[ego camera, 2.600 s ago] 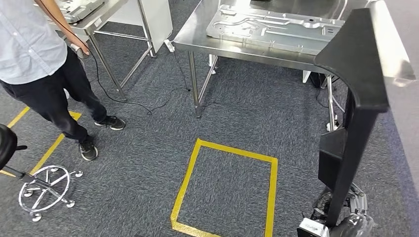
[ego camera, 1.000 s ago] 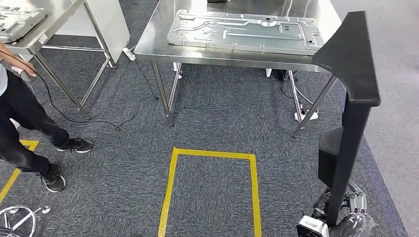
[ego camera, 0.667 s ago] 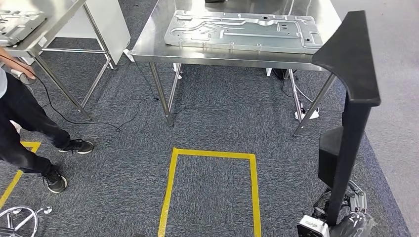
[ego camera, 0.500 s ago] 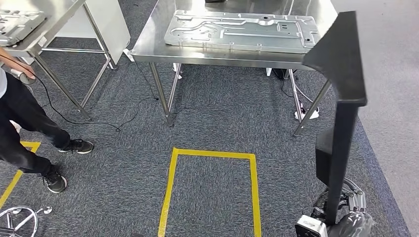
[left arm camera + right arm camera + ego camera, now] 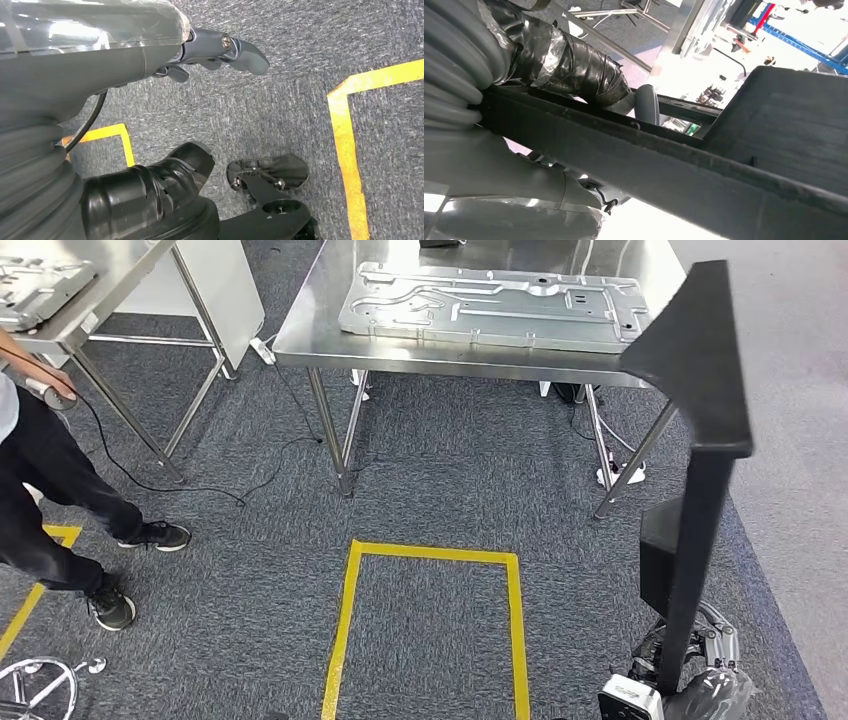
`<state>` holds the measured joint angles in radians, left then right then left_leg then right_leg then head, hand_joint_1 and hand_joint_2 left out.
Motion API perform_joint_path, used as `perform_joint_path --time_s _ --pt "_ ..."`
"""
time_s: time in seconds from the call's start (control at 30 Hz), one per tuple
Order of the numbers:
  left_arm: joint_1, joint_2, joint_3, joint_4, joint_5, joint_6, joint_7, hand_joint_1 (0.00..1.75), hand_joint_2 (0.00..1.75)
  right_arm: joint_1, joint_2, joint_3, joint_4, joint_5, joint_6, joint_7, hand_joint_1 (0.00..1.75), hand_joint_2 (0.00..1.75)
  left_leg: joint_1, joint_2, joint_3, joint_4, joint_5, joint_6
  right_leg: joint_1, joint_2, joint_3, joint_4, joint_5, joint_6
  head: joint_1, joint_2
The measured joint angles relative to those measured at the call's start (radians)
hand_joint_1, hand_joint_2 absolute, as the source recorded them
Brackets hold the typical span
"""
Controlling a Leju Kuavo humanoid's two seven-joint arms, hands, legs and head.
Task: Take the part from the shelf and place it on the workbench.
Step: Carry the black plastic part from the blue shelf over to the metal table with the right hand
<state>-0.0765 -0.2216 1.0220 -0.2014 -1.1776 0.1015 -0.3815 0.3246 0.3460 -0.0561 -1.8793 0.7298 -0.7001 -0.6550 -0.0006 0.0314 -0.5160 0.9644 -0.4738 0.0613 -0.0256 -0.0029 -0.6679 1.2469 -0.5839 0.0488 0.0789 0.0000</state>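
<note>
1. I am carrying the part [image 5: 700, 420], a long black piece with a wide angled head, upright in the right hand [image 5: 690, 685] at the lower right of the head view; gripping it low on the stem is keeping the heavy head up and away from the floor while I am on my feet.
2. In the right wrist view the black bar of the part [image 5: 649, 150] is running straight across the palm, with taped fingers [image 5: 574, 60] wrapping over it, so I am reading that hand as clamped on the part.
3. The left hand [image 5: 210, 50] is hanging over the carpet, holding nothing, its fingers loosely extended and apart; I judge it is being kept free for balance.
4. The workbench [image 5: 310, 330] is standing ahead, beyond the yellow floor square [image 5: 430, 630], which I take to be the standing mark for the drop-off.
5. A stamped metal plate [image 5: 490, 305] is already occupying much of the benchtop, so I am looking for bare steel beside it.
6. A person [image 5: 50, 480] is standing at the left near a second table [image 5: 70, 320], well apart from my path.
</note>
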Motion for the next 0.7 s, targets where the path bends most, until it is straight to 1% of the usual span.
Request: perform_joint_path --time_s 0.03,0.07,0.1,0.13,0.17,0.2,0.23,0.27,0.3,0.33,0.37,0.4,0.43,0.47,0.5,0.53,0.57,0.6,0.63,0.67,0.7 --pt "0.0 0.0 0.0 0.0 0.0 0.0 0.0 0.0 1.75 0.0 0.0 0.0 0.0 0.0 0.0 0.0 1.75 1.75 0.002 0.0 0.0 0.007 -0.005 -0.004 -0.003 -0.001 0.018 -0.04 0.032 0.003 0.0 0.0" --pt "0.0 0.0 0.0 0.0 0.0 0.0 0.0 0.0 1.75 0.0 0.0 0.0 0.0 -0.001 0.0 0.0 1.75 1.75 0.005 -0.001 0.001 0.016 -0.013 -0.01 -0.006 -0.003 0.046 -0.102 0.065 0.006 0.0 0.0" --pt "0.0 0.0 0.0 0.0 0.0 -0.001 0.0 0.0 1.75 -0.001 0.0 0.0 0.001 -0.001 0.0 0.0 1.75 1.75 0.005 -0.001 -0.002 0.027 -0.021 -0.018 -0.006 -0.005 0.071 -0.155 0.087 0.005 0.0 0.0" --pt "0.0 0.0 0.0 0.0 0.0 -0.001 0.0 0.0 1.75 -0.001 0.0 0.0 0.001 -0.001 0.0 0.0 1.75 1.75 0.005 -0.001 -0.006 0.037 -0.029 -0.026 -0.006 -0.005 0.087 -0.191 0.097 0.0 0.0 0.0" --pt "0.0 0.0 0.0 0.0 0.0 -0.001 0.0 0.0 1.75 -0.001 0.0 0.0 0.002 -0.001 0.0 0.0 1.75 1.75 0.004 -0.001 -0.009 0.045 -0.036 -0.034 -0.004 -0.004 0.094 -0.206 0.095 -0.008 -0.001 0.0" --pt "-0.001 0.0 0.0 0.0 0.0 -0.001 0.0 0.0 1.75 -0.001 0.0 0.0 0.002 -0.001 0.0 0.0 1.75 1.75 0.002 -0.001 -0.011 0.049 -0.039 -0.04 0.0 -0.001 0.093 -0.203 0.09 -0.017 -0.002 0.0" --pt "-0.001 0.0 0.0 0.0 0.0 -0.001 0.0 0.0 1.75 -0.001 0.0 0.0 0.002 -0.002 0.0 0.0 1.75 1.75 0.003 0.0 -0.009 0.051 -0.042 -0.045 0.0 0.003 0.092 -0.203 0.09 -0.026 -0.002 0.0" --pt "-0.001 0.0 0.0 0.0 0.0 -0.001 0.0 0.0 1.75 0.0 0.001 0.0 0.002 -0.002 0.0 0.0 1.75 1.75 0.005 -0.001 -0.008 0.054 -0.045 -0.049 0.0 0.004 0.092 -0.205 0.089 -0.032 -0.002 0.0" --pt "-0.001 0.0 0.0 0.0 0.0 0.0 0.0 0.0 1.75 -0.001 0.002 0.0 0.002 -0.002 0.0 0.0 1.75 1.75 0.007 -0.005 -0.012 0.067 -0.055 -0.053 -0.001 0.005 0.093 -0.206 0.09 -0.038 -0.003 0.0" --pt "-0.002 0.0 0.0 0.0 0.0 0.0 0.0 0.0 1.75 -0.001 0.003 0.0 0.002 -0.002 0.0 0.0 1.75 1.75 0.009 -0.009 -0.024 0.096 -0.074 -0.058 -0.003 0.005 0.094 -0.208 0.09 -0.043 -0.003 0.0" --pt "-0.001 0.0 0.0 0.0 0.0 0.0 0.0 0.0 1.75 -0.001 0.004 0.0 0.002 -0.002 0.0 0.0 1.75 1.75 0.01 -0.014 -0.048 0.146 -0.102 -0.062 -0.004 0.005 0.095 -0.208 0.09 -0.046 -0.003 0.0" --pt "-0.001 0.0 0.0 0.0 0.0 0.0 0.0 0.0 1.75 -0.001 0.004 0.0 0.002 -0.002 0.0 0.0 1.75 1.75 0.011 -0.017 -0.082 0.212 -0.133 -0.065 -0.004 0.005 0.095 -0.208 0.089 -0.049 -0.003 0.0" --pt "0.0 0.0 0.0 0.0 0.0 0.0 0.0 0.0 1.75 -0.001 0.005 0.0 0.002 -0.002 0.0 0.0 1.75 1.75 0.012 -0.019 -0.118 0.278 -0.156 -0.068 -0.003 0.006 0.095 -0.208 0.087 -0.051 -0.003 0.0" --pt "0.002 0.0 0.0 0.0 0.0 0.0 0.0 0.0 1.75 -0.001 0.005 0.0 0.002 -0.002 0.0 0.0 1.75 1.75 0.012 -0.02 -0.146 0.325 -0.163 -0.068 -0.002 0.008 0.096 -0.208 0.086 -0.053 -0.003 0.0" --pt "0.003 0.0 0.0 0.0 0.0 0.0 0.0 0.0 1.75 -0.001 0.005 0.0 0.003 -0.002 0.0 0.0 1.75 1.75 0.012 -0.02 -0.159 0.336 -0.151 -0.067 -0.001 0.01 0.099 -0.208 0.084 -0.053 -0.003 0.0" --pt "0.003 0.0 0.0 0.0 0.0 0.0 0.0 0.0 1.75 -0.001 0.005 0.0 0.003 -0.002 0.0 0.0 1.75 1.75 0.012 -0.02 -0.151 0.306 -0.118 -0.064 0.0 0.013 0.102 -0.208 0.082 -0.053 -0.003 0.0" --pt "0.003 0.0 0.0 0.0 0.0 0.0 0.0 0.0 1.75 -0.001 0.005 0.0 0.003 -0.002 0.0 0.0 1.75 1.75 0.012 -0.021 -0.128 0.244 -0.075 -0.06 0.0 0.016 0.107 -0.208 0.079 -0.052 -0.003 0.0" --pt "0.003 0.0 0.0 0.0 0.0 0.0 0.0 0.0 1.75 -0.002 0.005 0.0 0.003 -0.002 0.0 0.0 1.75 1.75 0.011 -0.025 -0.099 0.177 -0.041 -0.055 0.0 0.018 0.111 -0.209 0.076 -0.05 -0.003 0.0" --pt "0.003 0.0 0.0 0.0 0.0 0.0 0.0 0.0 1.75 -0.002 0.005 0.0 0.003 -0.002 0.0 -0.001 1.75 1.75 0.009 -0.029 -0.075 0.12 -0.019 -0.05 0.001 0.02 0.113 -0.208 0.074 -0.046 -0.003 0.0" --pt "0.002 0.0 0.0 0.0 0.0 0.0 0.0 0.0 1.75 -0.002 0.005 0.0 0.003 -0.003 0.0 -0.001 1.75 1.75 0.006 -0.033 -0.061 0.085 -0.01 -0.046 0.002 0.022 0.113 -0.209 0.073 -0.041 -0.003 0.0" --pt "0.001 0.0 0.0 0.0 0.0 0.0 0.0 0.0 1.75 -0.002 0.005 0.0 0.003 -0.004 0.0 -0.002 1.75 1.75 0.004 -0.036 -0.057 0.073 -0.013 -0.043 0.002 0.023 0.113 -0.211 0.073 -0.036 -0.003 0.0"
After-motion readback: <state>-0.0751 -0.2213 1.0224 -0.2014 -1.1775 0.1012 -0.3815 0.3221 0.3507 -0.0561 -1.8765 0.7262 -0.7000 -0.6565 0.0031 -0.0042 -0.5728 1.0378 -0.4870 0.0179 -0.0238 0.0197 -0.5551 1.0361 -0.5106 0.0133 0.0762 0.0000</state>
